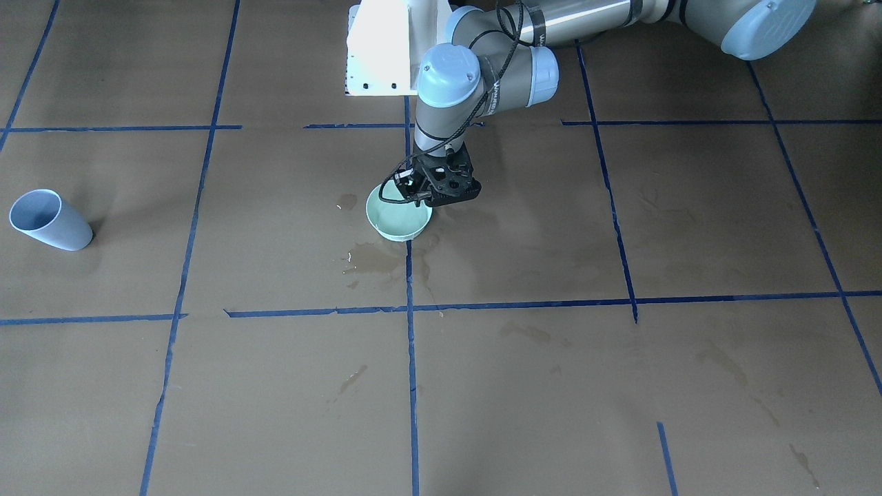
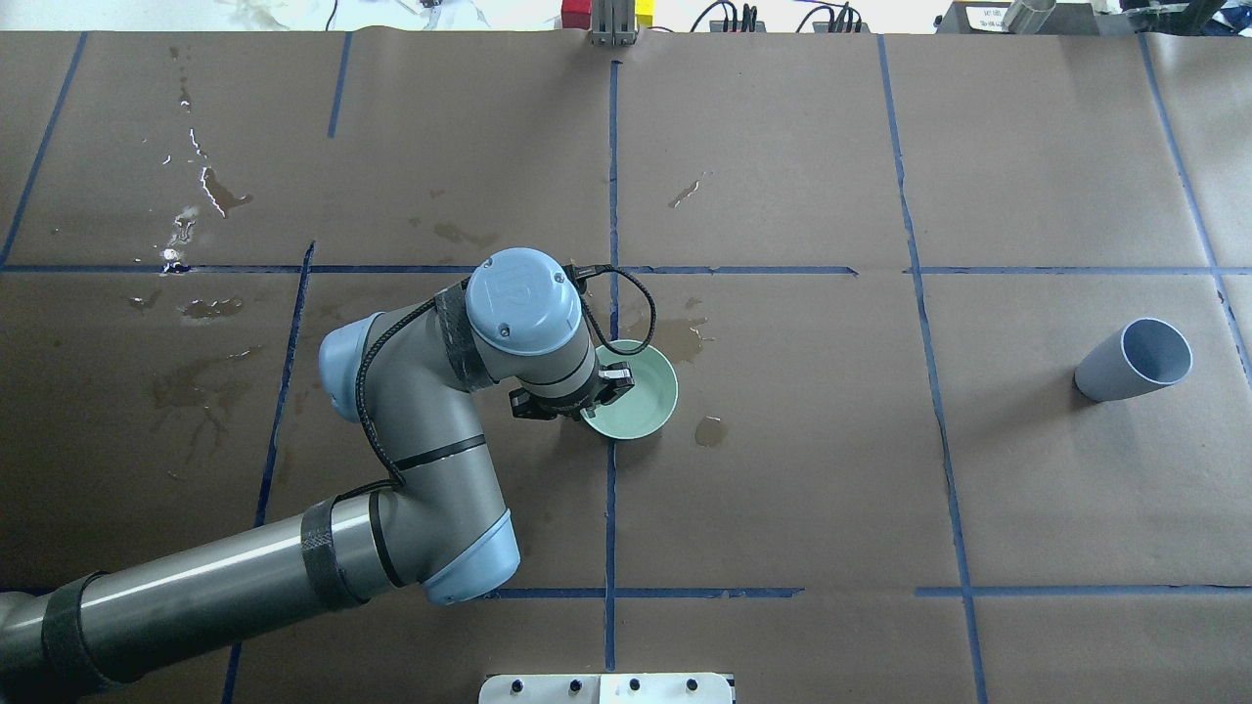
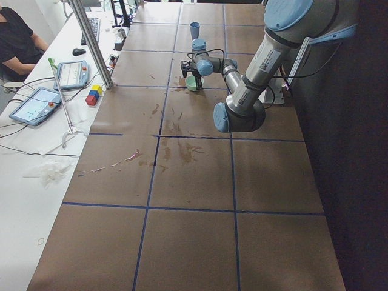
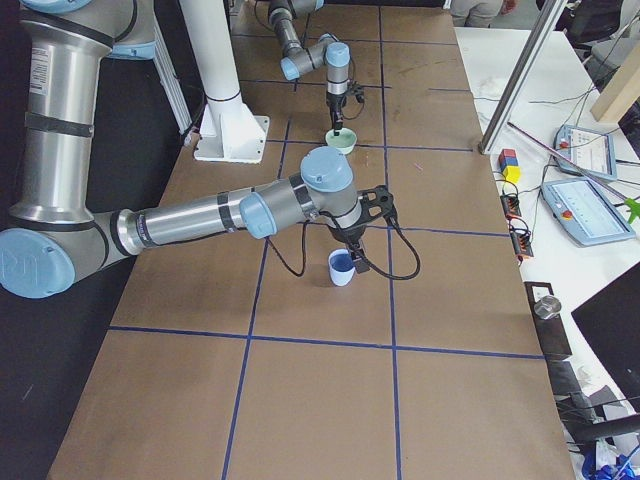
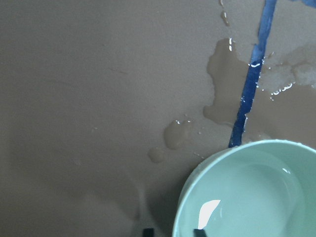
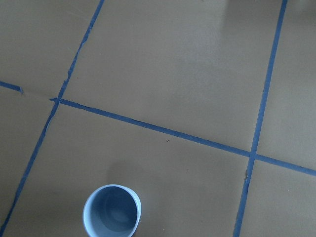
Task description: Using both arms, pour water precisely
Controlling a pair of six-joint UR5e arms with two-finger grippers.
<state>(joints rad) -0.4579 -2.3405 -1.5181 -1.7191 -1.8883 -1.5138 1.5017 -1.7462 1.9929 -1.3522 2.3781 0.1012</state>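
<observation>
A mint-green bowl (image 1: 400, 219) (image 2: 646, 411) stands on the brown paper near the table's middle, with clear water (image 5: 256, 192) in it. My left gripper (image 1: 416, 200) (image 2: 594, 389) (image 5: 173, 232) is closing and straddles the bowl's rim, one fingertip inside and one outside. Glossy spilled water (image 5: 224, 84) lies beside the bowl. A pale blue cup (image 1: 48, 220) (image 2: 1135, 360) (image 6: 111, 212) stands upright far to my right. My right gripper (image 4: 350, 258) shows only in the exterior right view, at the cup (image 4: 341, 270); I cannot tell whether it is open or shut.
Blue tape lines grid the paper. Wet brownish stains (image 2: 186, 391) mark my left half. The white pedestal (image 1: 382, 48) stands at the robot's base. A side bench (image 3: 36, 139) holds tablets and coloured blocks, and a person (image 3: 15, 36) sits by it.
</observation>
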